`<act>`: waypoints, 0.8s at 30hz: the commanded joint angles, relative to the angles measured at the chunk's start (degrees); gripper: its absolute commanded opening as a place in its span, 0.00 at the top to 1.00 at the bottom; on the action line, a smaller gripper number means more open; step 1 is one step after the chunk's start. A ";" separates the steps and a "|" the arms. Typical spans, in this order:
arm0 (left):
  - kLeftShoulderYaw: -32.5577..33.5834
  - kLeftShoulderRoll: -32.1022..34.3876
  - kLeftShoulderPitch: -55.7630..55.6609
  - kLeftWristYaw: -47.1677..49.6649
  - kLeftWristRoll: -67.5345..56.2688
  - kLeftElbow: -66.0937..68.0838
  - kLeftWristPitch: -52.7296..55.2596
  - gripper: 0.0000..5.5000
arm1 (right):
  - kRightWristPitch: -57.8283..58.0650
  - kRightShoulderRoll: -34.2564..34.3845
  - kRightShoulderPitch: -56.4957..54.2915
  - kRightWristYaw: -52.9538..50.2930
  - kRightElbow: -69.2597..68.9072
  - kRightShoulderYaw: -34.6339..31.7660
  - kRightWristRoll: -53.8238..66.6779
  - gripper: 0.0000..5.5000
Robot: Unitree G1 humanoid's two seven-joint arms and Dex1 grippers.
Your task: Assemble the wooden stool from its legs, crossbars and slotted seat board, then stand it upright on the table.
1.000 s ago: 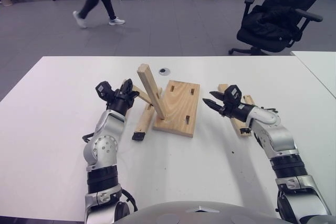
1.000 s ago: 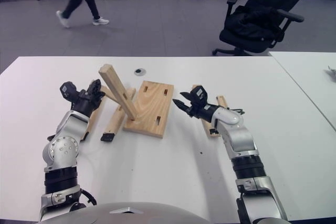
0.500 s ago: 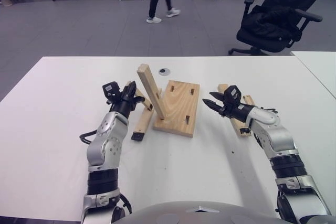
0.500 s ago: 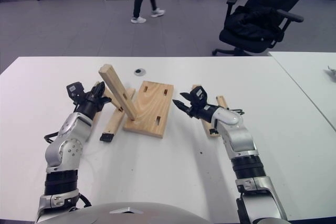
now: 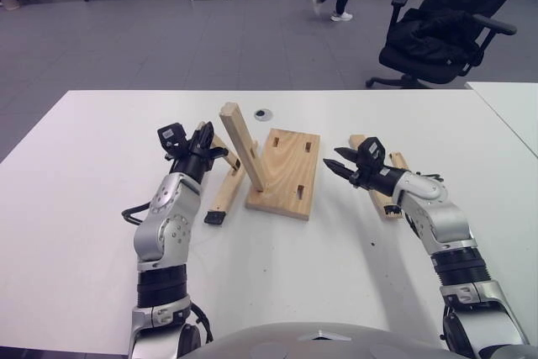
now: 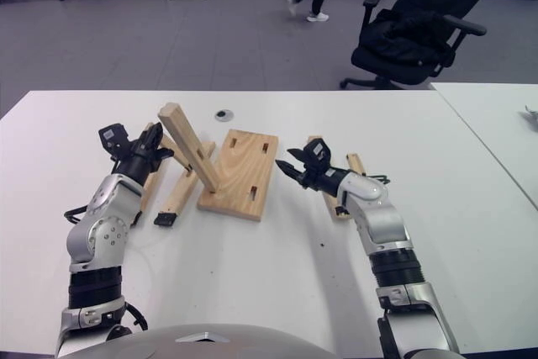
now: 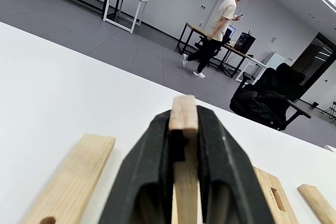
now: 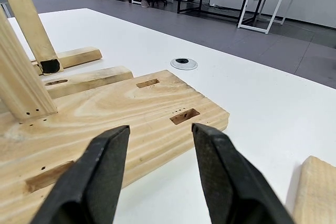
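Step in hand, as I judge it: fitting the frame to the seat board point(image 5: 287, 176), which lies flat with its slots point(image 5: 300, 190) facing up at the middle of the table point(image 5: 92, 157). One leg point(image 5: 243, 145) stands tilted on the board near its left edge, seemingly seated in a slot. My left gripper point(image 5: 204, 144) is clamped on a thin crossbar point(image 7: 184, 109) just left of that leg. A second leg point(image 5: 221, 193) lies flat beside the board. My right gripper point(image 5: 335, 166) hovers by the board's right edge, fingers spread, holding nothing. Loose pieces point(image 5: 387, 203) lie beside that arm.

Next move, in my judgement: steady the board, then line the crossbar's end up with the standing leg.

Containers: the slots are the only receptacles, and three show bare.
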 commanded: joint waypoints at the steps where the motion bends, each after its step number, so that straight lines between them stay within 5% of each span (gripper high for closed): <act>1: -1.70 1.85 0.36 -1.80 2.80 1.02 0.20 0.93 | 0.17 -0.02 -1.31 0.26 -0.28 0.31 -0.70 0.60; 24: -13.51 7.75 11.50 -6.90 22.13 6.80 -7.66 0.93 | 0.13 -0.79 -1.05 0.40 -0.43 0.65 -0.97 0.60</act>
